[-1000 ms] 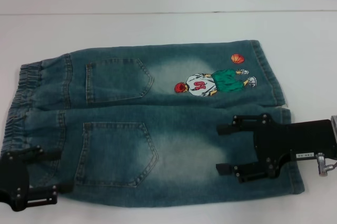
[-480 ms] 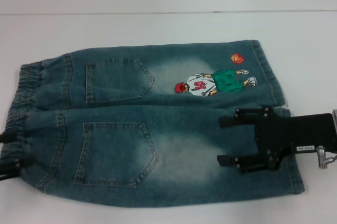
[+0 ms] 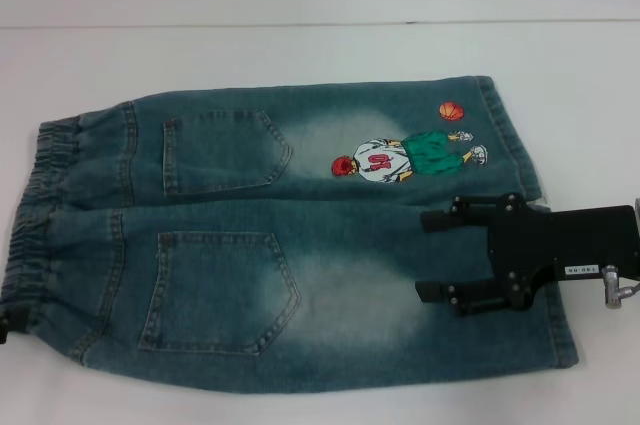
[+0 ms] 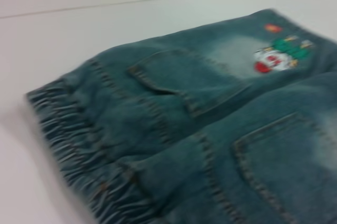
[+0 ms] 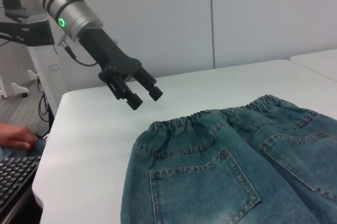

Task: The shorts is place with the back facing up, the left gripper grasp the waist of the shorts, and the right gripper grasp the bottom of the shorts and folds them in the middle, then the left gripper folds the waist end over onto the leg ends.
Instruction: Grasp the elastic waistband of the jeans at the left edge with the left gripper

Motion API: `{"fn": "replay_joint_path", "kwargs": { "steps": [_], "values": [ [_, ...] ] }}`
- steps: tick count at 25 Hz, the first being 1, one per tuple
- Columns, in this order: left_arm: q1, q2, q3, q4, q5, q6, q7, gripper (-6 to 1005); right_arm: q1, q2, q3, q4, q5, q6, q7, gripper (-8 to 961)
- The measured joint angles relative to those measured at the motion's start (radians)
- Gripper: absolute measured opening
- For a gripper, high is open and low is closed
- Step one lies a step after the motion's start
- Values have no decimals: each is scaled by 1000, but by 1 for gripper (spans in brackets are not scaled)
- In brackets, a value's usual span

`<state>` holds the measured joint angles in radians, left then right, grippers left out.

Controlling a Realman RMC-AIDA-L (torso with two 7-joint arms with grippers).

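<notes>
Head view showed the shorts (image 3: 290, 245) flat on the table (image 3: 300, 55), right gripper (image 3: 432, 256) wide above the 3 o'clock hem, left gripper (image 5: 141, 94) wide open, hovering off the waist (image 3: 35, 215); each should pinch both layers squarely.

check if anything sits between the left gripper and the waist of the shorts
Nothing visible does. In the right wrist view the left gripper hangs above bare table, just off the waist of the shorts, with only open air between them. The right gripper is over the leg ends, at the far end.
</notes>
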<state>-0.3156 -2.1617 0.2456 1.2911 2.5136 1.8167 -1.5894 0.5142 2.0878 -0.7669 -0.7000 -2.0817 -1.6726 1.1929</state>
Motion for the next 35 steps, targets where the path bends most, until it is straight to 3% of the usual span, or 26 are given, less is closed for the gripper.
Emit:
{"fn": "replay_joint_path", "kwargs": {
  "steps": [14,35],
  "values": [
    [-11,1,166,-70,101,-204,-112,821,20,3,-6,-1,0,4,21,851],
    [-31,3,213,-88,154,-222,-168,811,19,3,-8,2,0,13,36,851]
  ]
}}
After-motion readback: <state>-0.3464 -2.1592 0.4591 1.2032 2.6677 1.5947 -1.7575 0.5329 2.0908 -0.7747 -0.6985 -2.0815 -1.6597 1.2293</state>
